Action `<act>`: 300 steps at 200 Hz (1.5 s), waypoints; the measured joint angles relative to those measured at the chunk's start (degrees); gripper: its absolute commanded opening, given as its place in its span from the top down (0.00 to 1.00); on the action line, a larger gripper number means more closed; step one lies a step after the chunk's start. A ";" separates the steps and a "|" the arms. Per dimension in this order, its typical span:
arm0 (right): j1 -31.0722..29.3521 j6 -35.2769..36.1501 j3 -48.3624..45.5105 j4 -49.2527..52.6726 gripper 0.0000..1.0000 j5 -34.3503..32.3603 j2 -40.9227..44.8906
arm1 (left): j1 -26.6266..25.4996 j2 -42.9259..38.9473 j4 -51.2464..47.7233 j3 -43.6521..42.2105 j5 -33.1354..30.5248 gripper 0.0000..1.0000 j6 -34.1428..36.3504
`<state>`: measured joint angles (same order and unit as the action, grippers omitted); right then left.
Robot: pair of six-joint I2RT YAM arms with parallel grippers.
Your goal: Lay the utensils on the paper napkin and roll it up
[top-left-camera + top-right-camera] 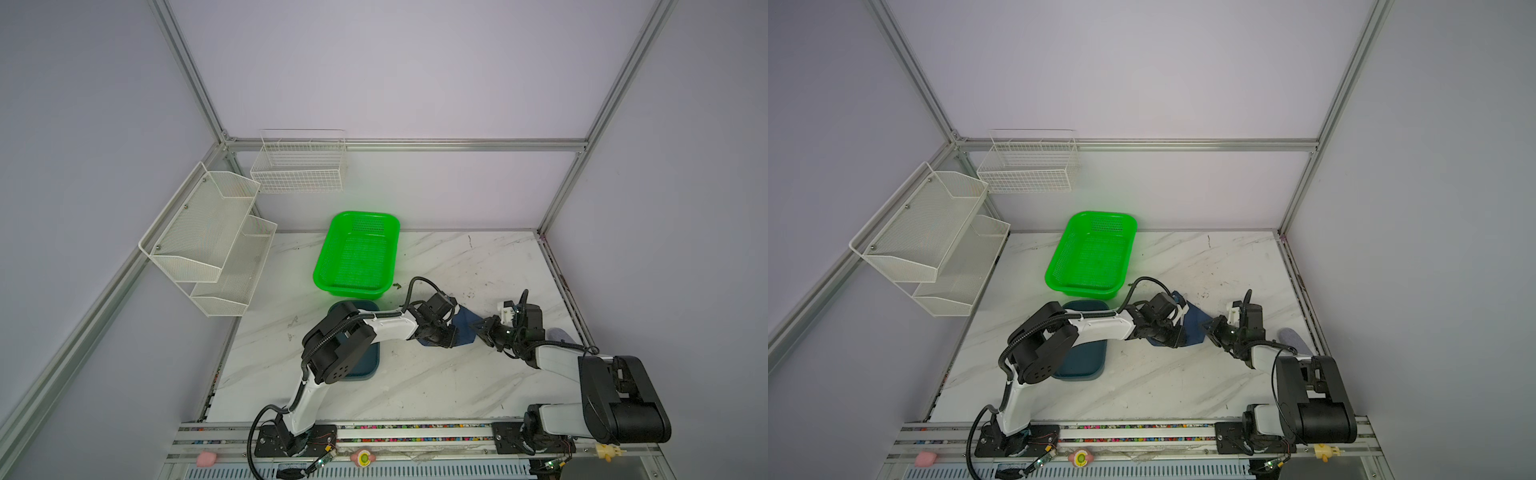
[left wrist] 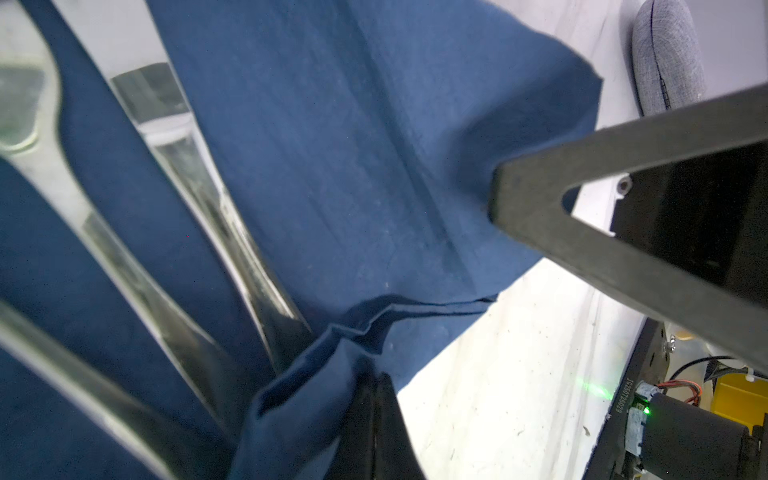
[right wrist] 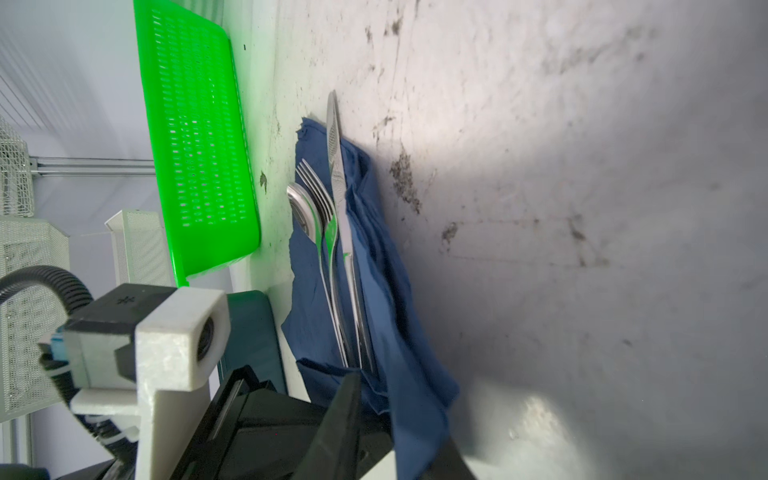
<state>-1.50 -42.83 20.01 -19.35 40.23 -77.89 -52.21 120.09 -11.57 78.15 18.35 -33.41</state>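
Left wrist view: the left jaws are pressed together on a bunched fold at the edge of the paper napkin (image 2: pixel 353 166), near the handle ends of the utensils. A finger (image 2: pixel 540 208) of the right jaws touches the sheet's other side.

In the right wrist view the right jaws stand a little apart with a raised flap of napkin between them. Whether they truly grip it I cannot tell.

Outward from there, the utensils (image 3: pixel 332 249) lie bunched side by side on the napkin: spoon (image 3: pixel 303 208), fork (image 3: pixel 318 187) and knife (image 3: pixel 338 166), whose tip pokes past the far edge. The napkin lies on the desk (image 1: pixel 415 395) between the arms, just beside the teal tray (image 1: pixel 370 361) and near the green basket (image 1: pixel 357 253).

By my judgement, placing is done and rolling has barely begun. One side is lifted along the knife, yet the metal is uncovered, so the whole wrap remains.
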 measured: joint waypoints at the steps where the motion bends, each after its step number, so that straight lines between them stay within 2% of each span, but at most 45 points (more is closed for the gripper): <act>1: 0.00 0.02 0.00 0.00 0.82 0.02 0.00 | 0.00 0.00 0.00 0.00 0.00 1.00 0.00; 58: 0.00 -0.48 0.02 0.59 0.90 0.68 0.59 | 0.00 -0.02 0.00 0.00 -0.31 1.00 -0.02; 138: -2.60 -1.09 2.23 2.54 0.90 -0.37 4.76 | 0.02 -0.11 0.07 0.00 -0.83 1.00 -0.50; 211: -10.19 -1.27 6.34 5.05 0.92 -5.01 4.37 | 0.22 -1.42 0.09 0.00 -2.03 1.00 -0.55; 261: -12.74 -0.90 8.13 5.66 0.93 -6.84 2.54 | 0.85 -5.53 0.68 -0.63 -3.80 0.99 -0.61; 276: -13.14 -0.50 8.79 5.88 0.93 -6.99 2.05 | 1.20 -8.02 1.81 -2.71 -4.20 0.97 -1.09; 300: -14.34 0.09 9.88 6.05 0.92 -7.02 0.70 | 2.29 -12.50 3.02 -7.34 -5.31 0.87 -2.01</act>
<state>-15.84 -42.74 29.89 -13.30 33.21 -77.19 -49.91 107.59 -8.56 70.81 13.04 -35.42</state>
